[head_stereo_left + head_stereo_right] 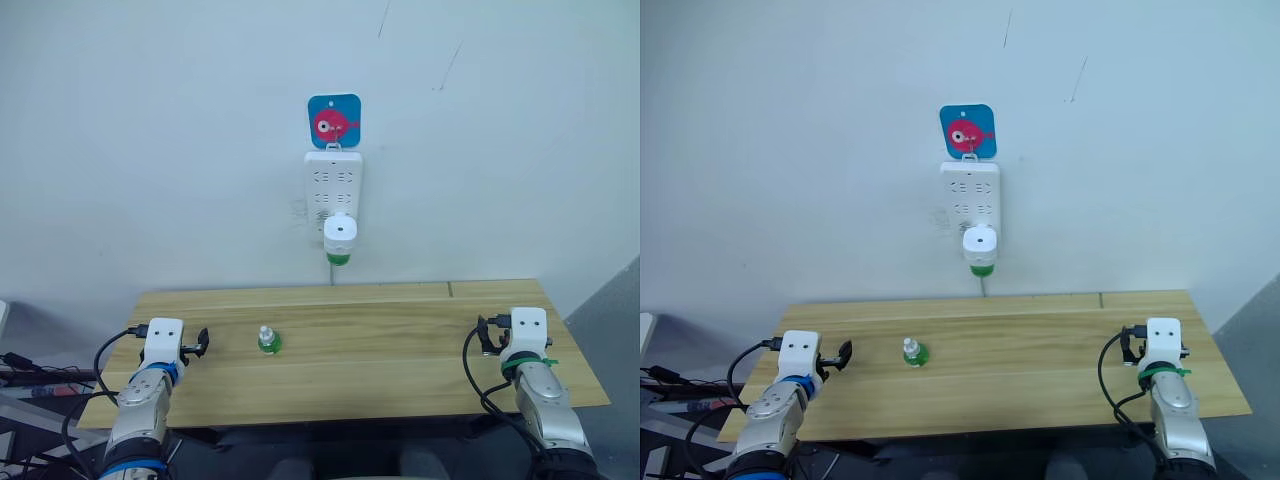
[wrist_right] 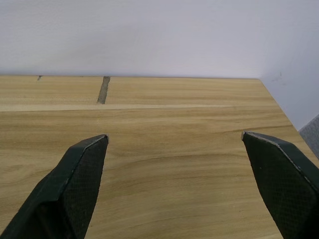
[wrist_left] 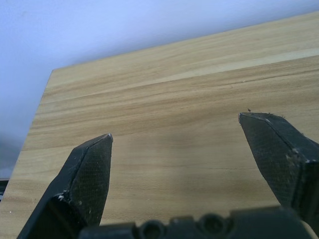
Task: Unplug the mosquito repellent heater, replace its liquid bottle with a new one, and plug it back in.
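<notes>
With both the left end effector (image 1: 197,345) and the right end effector (image 1: 487,336) spread open and empty over the counter (image 1: 400,345), the heater (image 1: 340,233), plugged low into the power strip (image 1: 333,185), is best gripped by its white sides and drawn straight out.

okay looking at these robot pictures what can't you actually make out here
- Heater prongs and the socket they fill: head views, hidden behind its own body on the power strip.
- Bottle on the table: label too small to read.
- Heater's own bottle: head views, just the green base shows.
</notes>
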You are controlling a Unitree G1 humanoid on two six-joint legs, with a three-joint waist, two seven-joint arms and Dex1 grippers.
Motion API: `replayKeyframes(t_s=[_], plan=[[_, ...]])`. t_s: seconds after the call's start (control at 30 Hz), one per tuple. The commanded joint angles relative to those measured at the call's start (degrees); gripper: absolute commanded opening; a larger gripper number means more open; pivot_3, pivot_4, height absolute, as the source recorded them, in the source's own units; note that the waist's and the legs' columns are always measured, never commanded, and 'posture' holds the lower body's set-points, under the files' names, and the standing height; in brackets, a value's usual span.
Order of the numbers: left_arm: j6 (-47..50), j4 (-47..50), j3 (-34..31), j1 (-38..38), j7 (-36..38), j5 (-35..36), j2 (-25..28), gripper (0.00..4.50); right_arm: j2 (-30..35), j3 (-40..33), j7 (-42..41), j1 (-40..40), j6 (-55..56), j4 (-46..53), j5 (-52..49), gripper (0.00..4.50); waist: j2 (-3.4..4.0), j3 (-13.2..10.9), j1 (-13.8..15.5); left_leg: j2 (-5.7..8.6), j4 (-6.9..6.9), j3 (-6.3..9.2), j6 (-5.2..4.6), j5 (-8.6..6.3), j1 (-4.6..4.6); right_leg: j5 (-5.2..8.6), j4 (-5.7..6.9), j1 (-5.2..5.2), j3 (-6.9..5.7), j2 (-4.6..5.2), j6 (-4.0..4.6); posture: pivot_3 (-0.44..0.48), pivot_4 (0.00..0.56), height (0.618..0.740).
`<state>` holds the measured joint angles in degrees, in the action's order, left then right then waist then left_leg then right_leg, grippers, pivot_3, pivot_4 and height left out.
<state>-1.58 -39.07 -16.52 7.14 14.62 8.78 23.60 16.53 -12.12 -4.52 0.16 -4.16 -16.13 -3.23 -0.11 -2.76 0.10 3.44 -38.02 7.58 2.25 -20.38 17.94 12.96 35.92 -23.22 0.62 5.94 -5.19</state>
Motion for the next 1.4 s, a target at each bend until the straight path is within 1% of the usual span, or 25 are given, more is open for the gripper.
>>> replayKeyframes(t_s=[0.03, 0.27, 0.4, 0.53, 0.6, 0.77, 0.87, 1.0, 1.1, 1.17, 1.3, 1.4], plan=[[-0.87, -0.51, -0.17, 0.80, -0.42, -0.74, 1.38, 4.50, 0.37, -0.22, 0.38, -0.64, 1.12, 2.25, 0.51, 4.48, 0.00, -0.05, 0.00, 0.00, 0.00, 0.00, 0.00, 0.00, 0.00, 0.00, 0.00, 0.00, 0.00, 0.00, 0.00, 0.055, 0.084, 0.740], [-1.05, -1.46, -1.16, 1.06, 0.17, 0.58, 1.11, 4.50, 0.30, -0.03, -0.02, -0.60, 1.14, 2.79, 0.61, 4.48, 0.02, -0.44, -0.01, 0.00, 0.00, 0.00, 0.00, 0.00, 0.00, 0.00, 0.00, 0.00, -0.01, 0.00, 0.00, 0.056, 0.088, 0.740], [-0.49, -0.28, -1.39, 0.41, 1.06, 1.46, 0.92, 4.50, 0.17, 0.16, -0.31, -0.10, 1.13, 3.57, 0.59, 4.48, 0.05, -0.68, -0.02, -0.01, 0.01, -0.01, 0.00, 0.00, 0.00, 0.00, 0.00, -0.01, 0.00, 0.00, 0.00, 0.055, 0.097, 0.740], [0.51, 2.29, -1.97, -0.46, 4.52, 3.76, 0.94, 4.50, -0.10, 0.12, -0.99, 0.42, 0.44, 5.27, -0.20, 4.48, 0.00, -1.13, -0.02, -0.02, 0.01, -0.01, 0.00, 0.00, 0.00, 0.00, 0.00, -0.01, 0.00, 0.00, 0.00, 0.053, 0.109, 0.740], [1.07, 5.18, -2.37, -1.28, 8.40, 5.99, 1.63, 4.50, -0.46, 0.10, -2.47, 0.70, -0.51, 7.86, -1.87, 4.48, -0.02, -1.60, -0.02, -0.03, 0.00, -0.01, 0.00, 0.00, 0.00, 0.00, 0.00, -0.01, 0.00, 0.00, 0.00, 0.052, 0.118, 0.740], [6.59, 16.94, -3.39, -3.49, 16.31, 11.42, 5.14, 4.50, 0.63, 1.89, -9.99, 2.03, -5.02, 20.11, -6.98, 4.48, 0.01, -3.34, -0.15, -0.11, 0.00, -0.01, -0.01, 0.00, 0.03, 0.01, 0.03, -0.04, -0.01, -0.04, 0.01, 0.053, 0.150, 0.740], [12.88, 26.80, -3.30, -3.87, 19.94, 15.45, 8.01, 4.50, 2.80, 3.91, -14.51, 2.74, -10.38, 30.92, -10.63, 4.48, 0.05, -4.36, -0.13, -0.13, -0.01, 0.00, -0.02, -0.01, 0.09, 0.01, 0.03, -0.08, -0.03, -0.05, 0.01, 0.057, 0.174, 0.740], [17.86, 35.59, -1.62, -3.29, 24.01, 18.03, 10.93, 4.50, 4.12, 5.35, -16.97, 1.60, -18.15, 41.77, -16.41, 4.48, 0.05, -5.70, -0.12, -0.14, -0.01, 0.05, -0.03, -0.01, 0.12, 0.01, 0.01, -0.10, -0.07, -0.05, 0.02, 0.063, 0.193, 0.740], [22.59, 39.91, -0.38, -0.54, 26.64, 20.76, 12.60, 3.93, 4.98, 7.66, -17.56, -2.65, -25.52, 50.36, -21.45, 4.50, -0.08, -6.82, -0.24, -0.16, -0.02, 0.04, -0.03, -0.01, 0.16, 0.03, 0.03, -0.13, -0.07, -0.05, 0.05, 0.061, 0.208, 0.740], [25.25, 41.39, 0.52, 1.82, 27.51, 21.68, 13.28, 3.34, 5.62, 9.12, -17.43, -5.75, -29.38, 54.02, -23.52, 4.50, -0.15, -7.32, -0.29, -0.17, -0.05, 0.05, -0.01, 0.00, 0.28, 0.03, 0.08, -0.28, -0.09, -0.06, 0.05, 0.059, 0.210, 0.740], [28.35, 42.26, 4.13, 9.42, 29.87, 22.37, 12.98, 3.34, 6.23, 11.99, -17.33, -13.54, -36.22, 58.43, -28.52, 4.50, -0.41, -7.71, -0.29, -0.16, -0.14, 0.16, 0.06, 0.04, 0.86, 0.00, 0.11, -0.82, -0.23, -0.06, 0.08, 0.054, 0.221, 0.740], [28.85, 41.40, 6.60, 13.21, 31.85, 21.73, 12.38, 3.34, 5.93, 12.92, -16.45, -16.50, -39.42, 59.70, -30.81, 4.50, -0.64, -8.02, -0.29, -0.16, -0.13, 0.20, 0.08, 0.05, 1.00, -0.01, 0.07, -0.93, -0.28, -0.04, 0.09, 0.048, 0.224, 0.740]])
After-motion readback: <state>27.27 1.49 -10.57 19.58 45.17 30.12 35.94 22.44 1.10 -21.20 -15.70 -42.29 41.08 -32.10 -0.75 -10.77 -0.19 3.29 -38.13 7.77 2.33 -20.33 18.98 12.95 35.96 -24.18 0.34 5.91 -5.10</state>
